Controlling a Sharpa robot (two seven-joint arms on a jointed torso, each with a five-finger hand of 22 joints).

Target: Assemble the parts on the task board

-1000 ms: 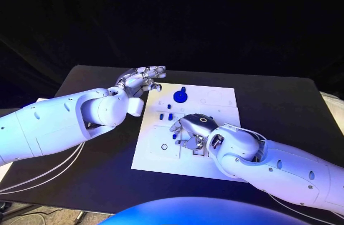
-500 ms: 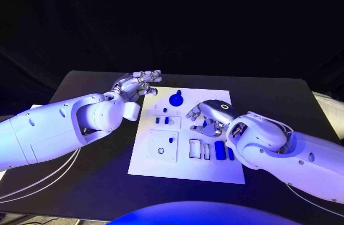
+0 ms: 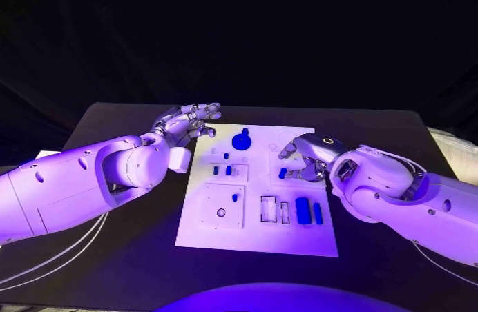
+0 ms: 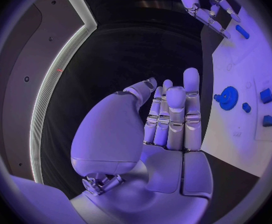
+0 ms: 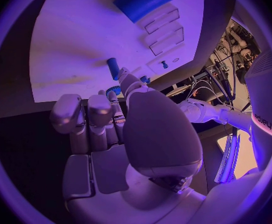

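At the task board far-left edge, your left hand hovers, fingers apart, empty; right hand, fingers curled, grasp indeterminate.

**Violet light on the board, darkness all round**

A violet-blue light falls from above onto the task board, the brightest surface in the head view. The black table around it stays dim, and beyond its far edge everything sinks into black. The white arm shells near the board carry soft highlights without harsh glare. Both wrist views bend straight board edges into curves, worst near the circle's rim, and the near palms look slightly soft.
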